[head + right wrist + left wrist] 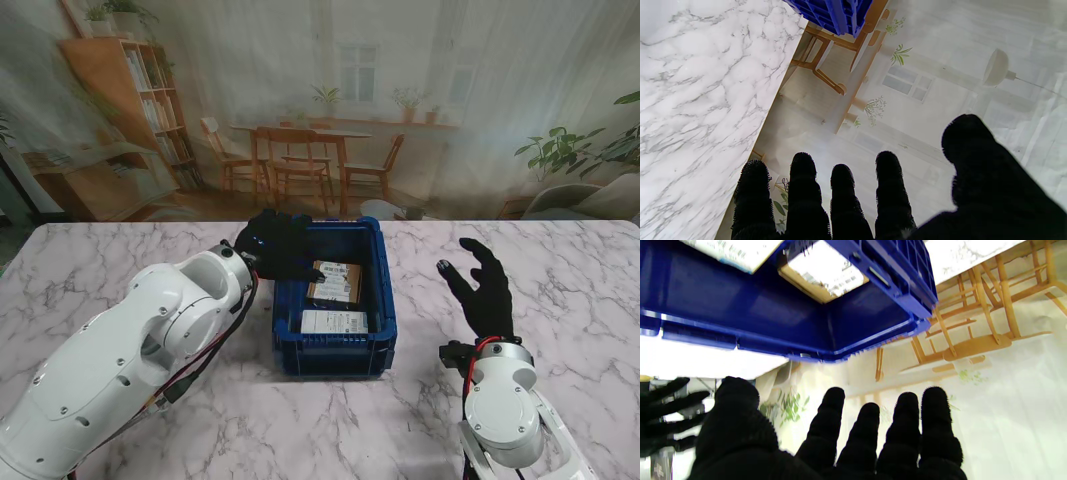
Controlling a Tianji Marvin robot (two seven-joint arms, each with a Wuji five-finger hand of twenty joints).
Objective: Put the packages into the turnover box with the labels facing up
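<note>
Stand view shows the blue turnover box (335,350) in the middle of the marble table (120,250), with two packages lying flat inside it. The brown package (336,283) sits in the half of the box farther from the robot, its white label up; the white package (334,321) lies just nearer, label also up. The left hand (276,245) hovers over the box's far left corner, fingers (835,413) spread and holding nothing, their tips well above the brown package and not touching it. The right hand (485,290) hovers well to the right of the box, fingers (803,176) extended and apart, empty, clear of both packages.
</note>
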